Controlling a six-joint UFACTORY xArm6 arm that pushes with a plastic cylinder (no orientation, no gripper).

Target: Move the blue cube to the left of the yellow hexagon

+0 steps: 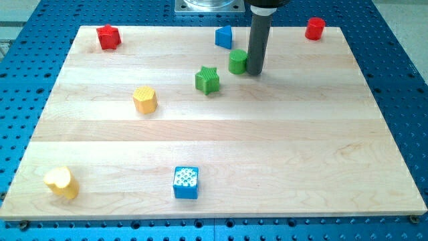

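1. Pale wood makes up the board (281, 161), which lies on a blue pegboard table (401, 80) dotted with holes.
2. My tip (254, 72) rests on the board near its top edge, at about 1 o'clock from the board's middle. It is a plain dark rod with no jaws, so there is nothing to spread, press together or pinch.
3. The green cylinder (237, 61) sits just beside my tip, at its 9 o'clock; whether the two touch I cannot tell.
4. The green star (208, 79) lies at 8 o'clock from my tip, a little apart from the cylinder.
5. The blue cube (186, 182), its top face speckled white, sits near the board's bottom edge, at about 7 o'clock from my tip and well apart from it.
6. The yellow hexagon (144, 100) stands on the left half of the board, at 11 o'clock from the blue cube and well apart from it.
7. A yellow heart (61, 182) lies near the bottom left corner, at 9 o'clock from the blue cube.
8. A red star-like block (108, 37) sits near the top left corner.
9. A small blue block (223, 37), shape unclear, sits at 11 o'clock from my tip.
10. A red cylinder (315, 28) stands at the top right corner.
11. No container shows; every block rests directly on the wood.
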